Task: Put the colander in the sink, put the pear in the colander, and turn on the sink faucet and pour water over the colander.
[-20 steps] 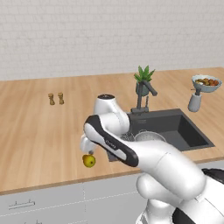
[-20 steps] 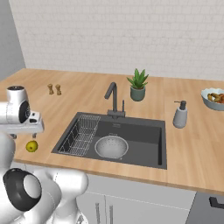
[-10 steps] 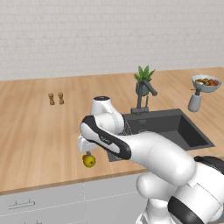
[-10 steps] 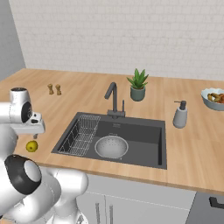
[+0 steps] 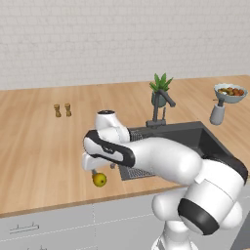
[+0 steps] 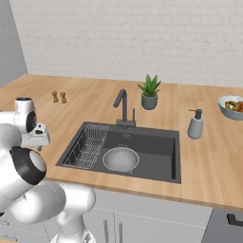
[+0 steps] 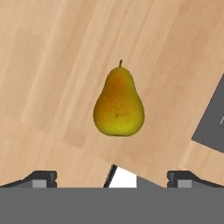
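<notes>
The pear, yellow-green with a browner top, lies on the wooden counter left of the sink, close to the front edge. From the left base view the pear sits just under my hand. My gripper hangs straight above it, open, its two fingertips wide apart and touching nothing. The silver colander sits on the bottom of the dark sink, beside the wire rack. At the back rim stands the faucet, spout angled left, no water running.
A potted plant stands behind the sink. To its right are a soap dispenser and a fruit bowl. Two small shakers stand at the back left. A sink corner lies right of the pear.
My arm has folded down and the hand has sunk closer over the pear. In the right base view my elbow now hides the pear. The pear and the colander have not moved.
</notes>
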You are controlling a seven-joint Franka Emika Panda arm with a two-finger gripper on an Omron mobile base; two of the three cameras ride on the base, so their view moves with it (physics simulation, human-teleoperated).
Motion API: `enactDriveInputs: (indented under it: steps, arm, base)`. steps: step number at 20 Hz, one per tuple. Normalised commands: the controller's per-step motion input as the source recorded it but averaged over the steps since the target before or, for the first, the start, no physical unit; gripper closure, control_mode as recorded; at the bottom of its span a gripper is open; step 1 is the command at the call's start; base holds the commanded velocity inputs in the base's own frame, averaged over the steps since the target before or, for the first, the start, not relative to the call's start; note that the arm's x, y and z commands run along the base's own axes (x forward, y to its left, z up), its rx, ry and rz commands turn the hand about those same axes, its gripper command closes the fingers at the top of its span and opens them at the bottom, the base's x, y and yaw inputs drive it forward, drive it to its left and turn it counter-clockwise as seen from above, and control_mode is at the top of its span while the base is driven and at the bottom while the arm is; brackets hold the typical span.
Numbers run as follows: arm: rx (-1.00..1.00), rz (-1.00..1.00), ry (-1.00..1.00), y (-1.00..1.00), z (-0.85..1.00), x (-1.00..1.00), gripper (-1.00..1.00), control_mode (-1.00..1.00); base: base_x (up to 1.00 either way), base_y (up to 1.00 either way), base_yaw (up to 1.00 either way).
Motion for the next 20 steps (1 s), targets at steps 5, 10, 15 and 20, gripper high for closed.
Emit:
enactDriveInputs:
  steps: [5,10,15,20]
  arm:
    - [0.0,0.0,0.02,0.05,-0.2,0.26,-1.0,-1.0]
    - [0.0,0.0,0.02,0.09,-0.24,0.21,-1.0,-1.0]
    - [0.0,0.0,0.05,0.15,-0.27,0.08,-1.0,-1.0]
    - [0.0,0.0,0.08,0.03,-0.28,0.01,-1.0,-1.0]
  base:
    - [0.0,0.0,0.0]
    - [0.0,0.0,0.0]
    - [0.0,0.0,0.0]
    - [0.0,0.0,0.0]
